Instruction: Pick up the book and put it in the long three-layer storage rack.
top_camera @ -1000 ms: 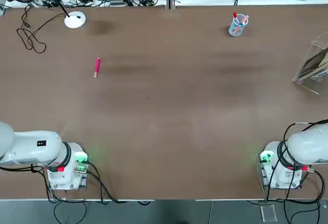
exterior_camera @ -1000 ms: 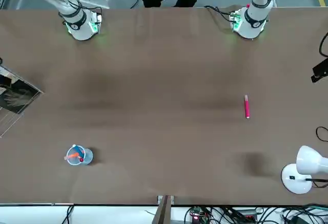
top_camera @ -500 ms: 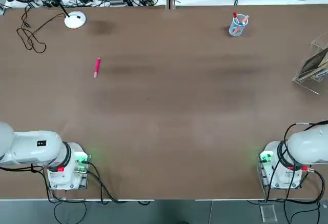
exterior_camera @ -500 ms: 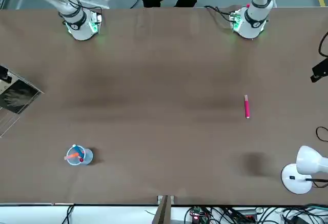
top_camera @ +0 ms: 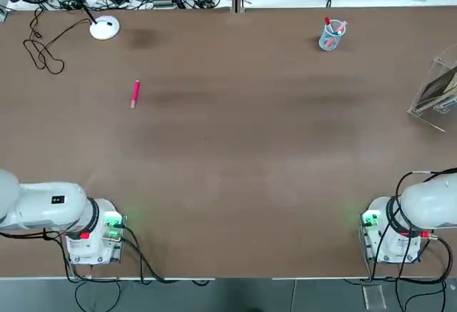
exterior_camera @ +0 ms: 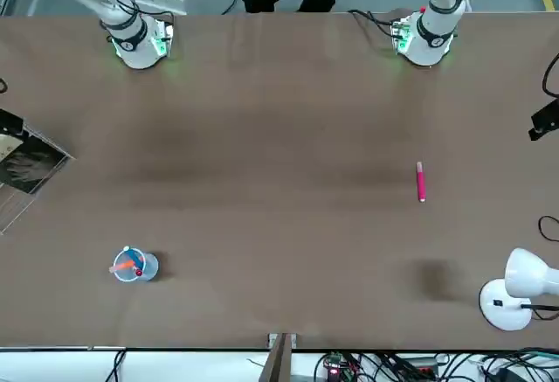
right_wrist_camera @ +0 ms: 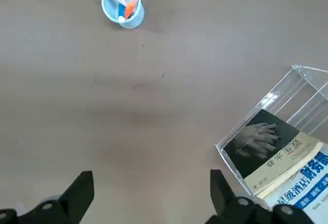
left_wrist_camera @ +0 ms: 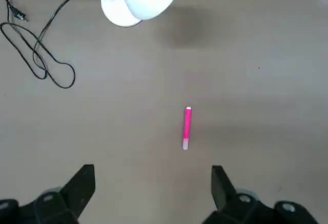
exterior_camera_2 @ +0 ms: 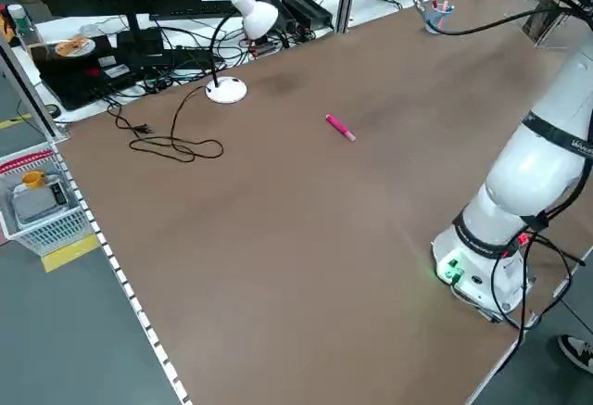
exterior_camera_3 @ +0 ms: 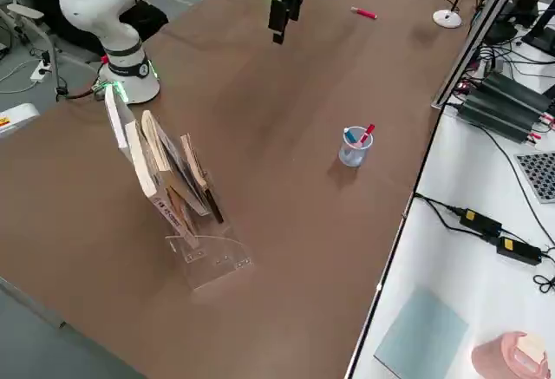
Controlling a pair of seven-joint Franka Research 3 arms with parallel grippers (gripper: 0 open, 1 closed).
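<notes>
"Two grippers are showing. What is each one doing?" the first observer is asking.

"Neither is holding anything," the second is answering. "The left gripper (left_wrist_camera: 151,185) is hanging with its fingers apart over the left half of the surface (top_camera: 235,148), above a pink marker (top_camera: 135,93). The right gripper (right_wrist_camera: 151,190) is hovering high with its fingers apart too, looking down toward the right edge."

"And the book?"

"The book (right_wrist_camera: 262,141) is leaning inside the long three-layer storage rack (right_wrist_camera: 302,83), its grey cover with the pale hand facing out and the tan strip running along its lower edge. The rack is standing at the right edge of the surface, in the far half."

"So which step is running?"

"Judging by how things are lying, the placing is looking done, and the task is sitting at its end. The next move is probably asking only that the right arm be keeping clear of the rack, so as not to be nudging it."

"Counts?"

"One grey book, and at least one more book with blue lettering lying beside it in the rack. The side view is hinting at several. One rack. One clear cup (top_camera: 330,36) near the far edge, holding a red pen and an orange one, perhaps more. One pink marker. One white lamp (top_camera: 104,28) at the far left corner."
</notes>
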